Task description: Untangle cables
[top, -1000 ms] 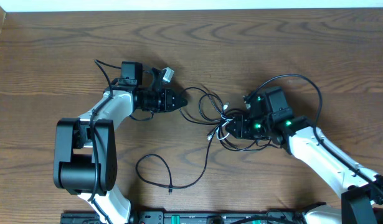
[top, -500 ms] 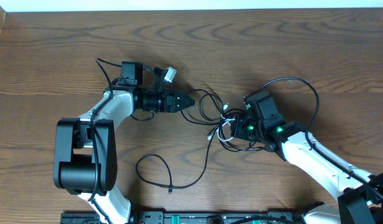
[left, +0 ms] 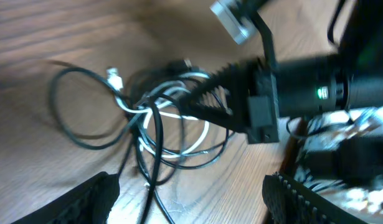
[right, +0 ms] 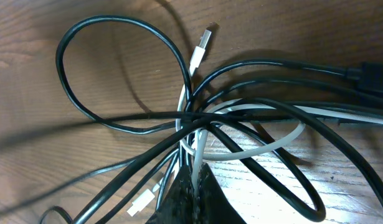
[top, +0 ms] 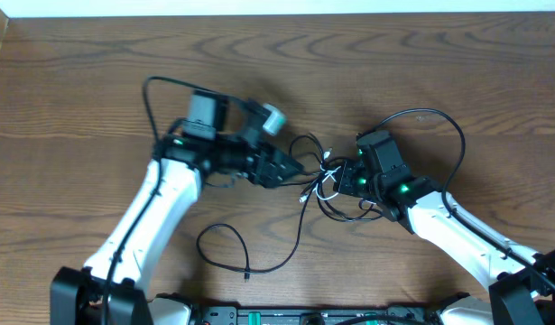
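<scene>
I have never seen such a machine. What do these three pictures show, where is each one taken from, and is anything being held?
The machine is a robot with a left arm and a right arm at a wooden table. Each arm ends in a two-finger gripper. One picture looks down from above. The other two come from small cameras on the wrists, so each sees its own fingers. Between the arms lies a tangle of thin cables, mostly black, with one white cable. The right gripper is shut, pinching strands of the tangle. The left gripper is open, close to the tangle, and grips nothing.
</scene>
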Controlling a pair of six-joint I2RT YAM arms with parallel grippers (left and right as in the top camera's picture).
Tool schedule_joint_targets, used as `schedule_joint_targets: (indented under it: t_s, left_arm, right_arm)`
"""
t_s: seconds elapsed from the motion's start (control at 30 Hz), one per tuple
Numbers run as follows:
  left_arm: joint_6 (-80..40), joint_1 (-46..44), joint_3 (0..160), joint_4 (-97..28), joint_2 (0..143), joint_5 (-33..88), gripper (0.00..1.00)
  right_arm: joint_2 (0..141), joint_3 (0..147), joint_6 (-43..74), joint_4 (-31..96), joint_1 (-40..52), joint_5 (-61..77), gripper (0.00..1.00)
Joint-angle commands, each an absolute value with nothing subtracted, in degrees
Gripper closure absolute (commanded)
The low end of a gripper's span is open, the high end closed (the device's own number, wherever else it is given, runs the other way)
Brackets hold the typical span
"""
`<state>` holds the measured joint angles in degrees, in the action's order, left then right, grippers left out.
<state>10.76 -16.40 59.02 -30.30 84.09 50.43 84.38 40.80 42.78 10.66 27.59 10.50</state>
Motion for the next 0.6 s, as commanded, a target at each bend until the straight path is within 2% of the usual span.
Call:
schedule_joint_targets:
  t_s: [0.0,0.2,0.4,0.57]
  left_arm:
    - [9.8,-23.0,59.2,-30.7,84.8,39.6,0.21]
    - [8.3,-29.3,59.2,-29.9,88.7,33.1,0.25]
    - [8.2,-30.3,59.2,-23.1,92.7,32.8,0.25]
    - [5.2,-30.3,59.2,-18.3,95.4,27.8,0.25]
  right_arm:
    - [86.2,40.5,43.3,10.1,27.2,10.9,0.99]
    - [89.2,40.5,41.1,7.3,24.0,18.1,0.99]
    - [92.4,40.5,37.6,3.4,18.9,30.6,0.99]
    - [92.7,40.5,31.9,2.0,17.8,36.6,0.99]
